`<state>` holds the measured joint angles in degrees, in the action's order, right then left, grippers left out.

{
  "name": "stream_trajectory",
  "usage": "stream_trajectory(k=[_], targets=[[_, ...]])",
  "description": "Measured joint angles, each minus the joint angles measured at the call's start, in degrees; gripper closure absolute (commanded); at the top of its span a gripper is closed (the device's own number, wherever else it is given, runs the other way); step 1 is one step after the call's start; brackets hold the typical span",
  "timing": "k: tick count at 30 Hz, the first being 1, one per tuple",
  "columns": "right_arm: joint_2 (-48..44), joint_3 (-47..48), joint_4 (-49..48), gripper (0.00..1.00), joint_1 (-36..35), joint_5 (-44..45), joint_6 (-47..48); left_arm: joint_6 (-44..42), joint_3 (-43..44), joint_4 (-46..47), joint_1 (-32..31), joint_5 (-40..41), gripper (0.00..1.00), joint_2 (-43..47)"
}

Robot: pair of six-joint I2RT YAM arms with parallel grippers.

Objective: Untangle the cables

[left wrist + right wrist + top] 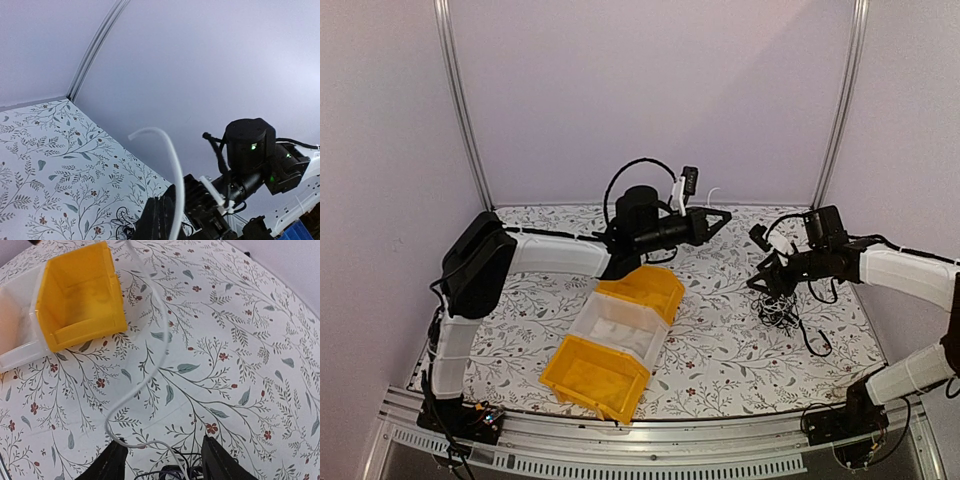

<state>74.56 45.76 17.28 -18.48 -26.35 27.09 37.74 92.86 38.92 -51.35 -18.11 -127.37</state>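
Now, left tool [720, 218]: pressed together, pinching a cream-white cable [150, 130] above the far middle of the table [720, 350].
Right tool [167, 462]: fingers spread, poised just over the black cable bunch [782, 312], gripping nothing.
Cream-white cable: runs from the bunch across the table, past the far yellow bin [655, 288], up to the left tool.
Bins: two yellow with a translucent bin [620, 328] between, touching in a row, table centre.
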Motion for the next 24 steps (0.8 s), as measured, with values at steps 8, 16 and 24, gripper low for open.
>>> stream_trajectory(k=[8,16,24], targets=[[10.3,-0.2,-3.5,0.98,0.2,12.4,0.7,-0.8,-2.1,-1.9,0.6,1.3,1.00,4.5],[11.4,-1.2,-9.2,0.94,1.4,13.3,2.5,-7.5,-3.0,-18.3,2.4,4.4,1.00,14.5],[13.5,-4.1,-6.3,0.84,4.5,15.3,2.6,-18.0,6.1,-27.1,9.7,13.3,1.00,29.0]])
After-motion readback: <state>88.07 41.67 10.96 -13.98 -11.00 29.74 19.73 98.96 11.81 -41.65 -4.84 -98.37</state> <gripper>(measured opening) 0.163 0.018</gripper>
